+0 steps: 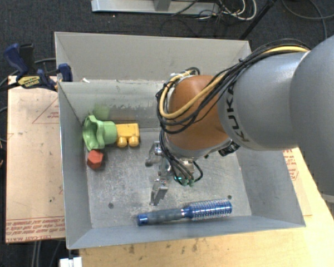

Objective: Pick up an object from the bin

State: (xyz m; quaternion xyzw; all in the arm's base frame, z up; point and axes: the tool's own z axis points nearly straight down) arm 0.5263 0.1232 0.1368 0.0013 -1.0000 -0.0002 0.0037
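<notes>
Blue bristle brush [185, 211] lies flat along the near wall of the bin [75, 196], closest thing to the gripper [156, 175], not touching it. Gripper hangs over bare floor mid-bin, claw spread, nothing between. Green toy [99, 131], yellow block [128, 134] and red block [95, 158] are bunched by the left wall, well apart from the gripper. Bare floor lies between them.

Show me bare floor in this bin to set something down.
Front-left floor is bare, between the red block, the tool and the blue brush. So is the right side, between tool and right wall. Crowded: far-left corner, with green toy, yellow piece, red block.
</notes>
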